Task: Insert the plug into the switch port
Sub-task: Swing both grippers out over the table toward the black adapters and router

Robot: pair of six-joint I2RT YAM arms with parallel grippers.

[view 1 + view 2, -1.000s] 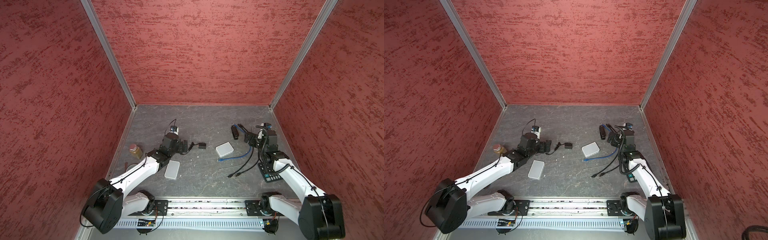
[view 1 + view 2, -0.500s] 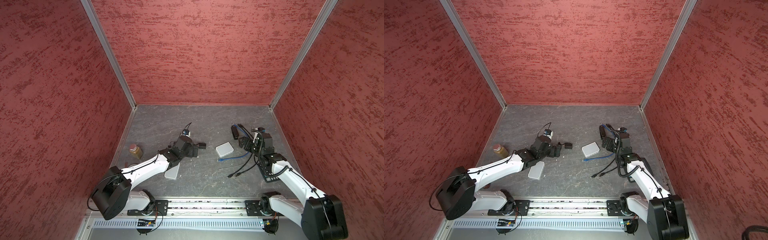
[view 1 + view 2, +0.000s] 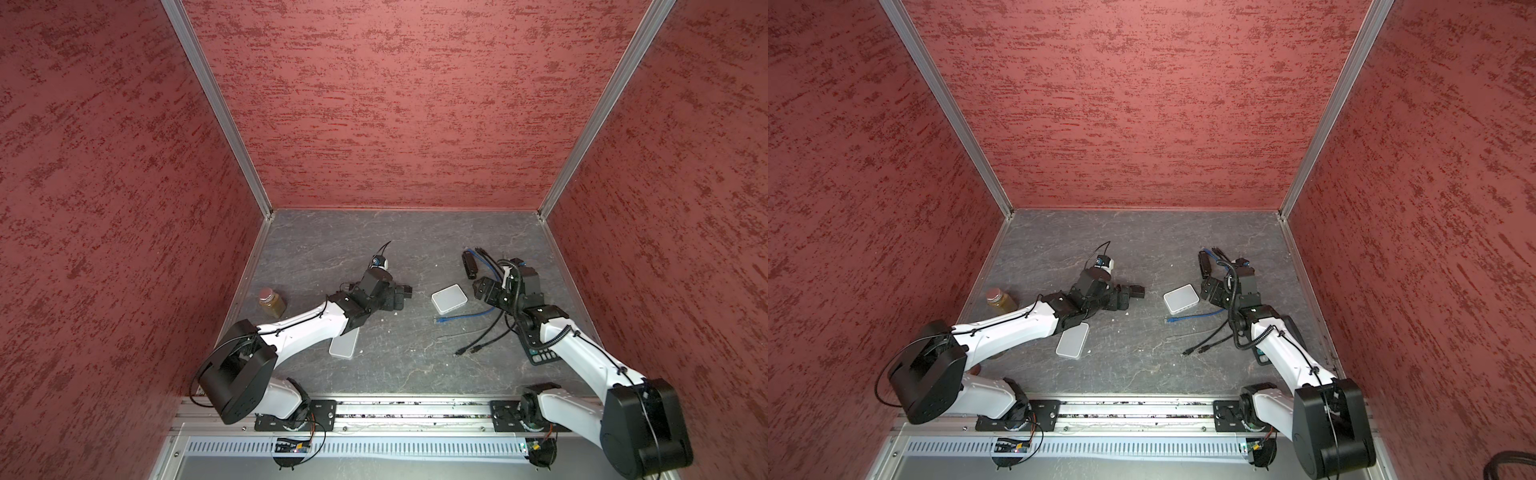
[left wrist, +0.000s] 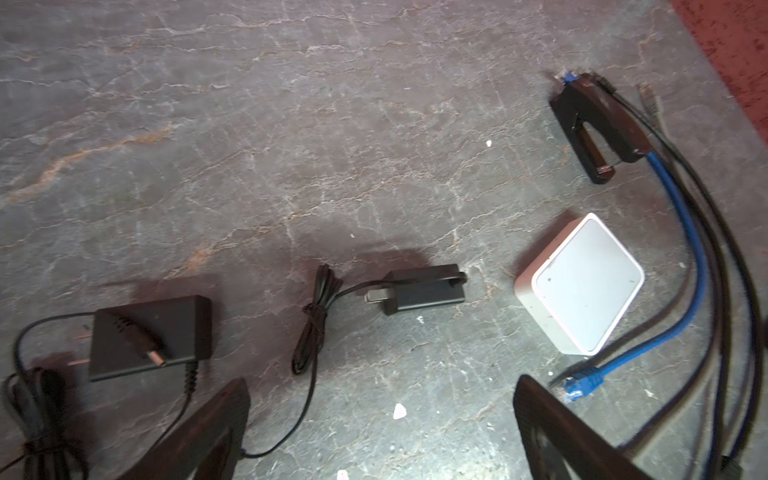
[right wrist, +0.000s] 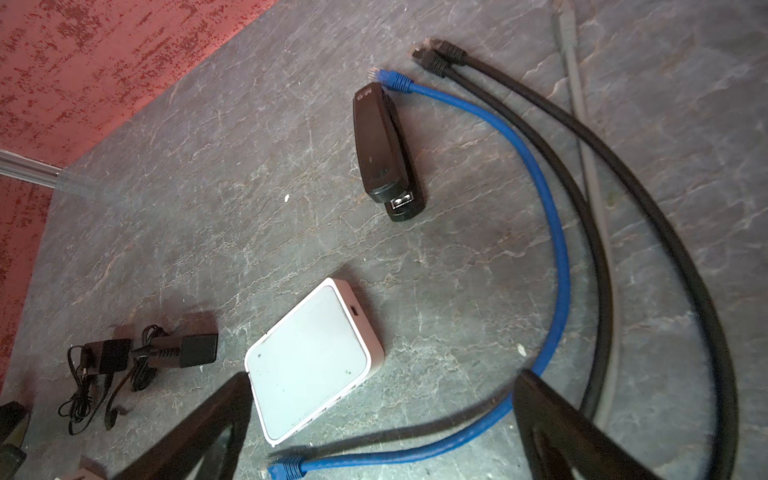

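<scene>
The small white switch (image 3: 449, 298) (image 3: 1180, 298) lies flat mid-floor, and both wrist views show it (image 4: 582, 286) (image 5: 311, 357). A blue cable curves round it; its blue plug (image 3: 440, 320) (image 3: 1170, 320) (image 4: 575, 384) (image 5: 286, 463) rests on the floor just in front of the switch. My right gripper (image 3: 484, 291) (image 3: 1210, 291) (image 5: 382, 432) is open just right of the switch, low over the blue cable, holding nothing. My left gripper (image 3: 397, 298) (image 3: 1123, 297) (image 4: 382, 436) is open left of the switch, over bare floor.
A small black adapter (image 4: 424, 289) and a larger black adapter (image 4: 149, 332) with thin cords lie by the left gripper. A black stapler-like device (image 5: 384, 149), black cables (image 5: 582, 208), a second white box (image 3: 345, 345), a jar (image 3: 272, 302) and a keypad (image 3: 542, 355) are around.
The left arm has swung right toward the middle, over the adapters. The right gripper has turned and moved left toward the switch. Both stay open.
</scene>
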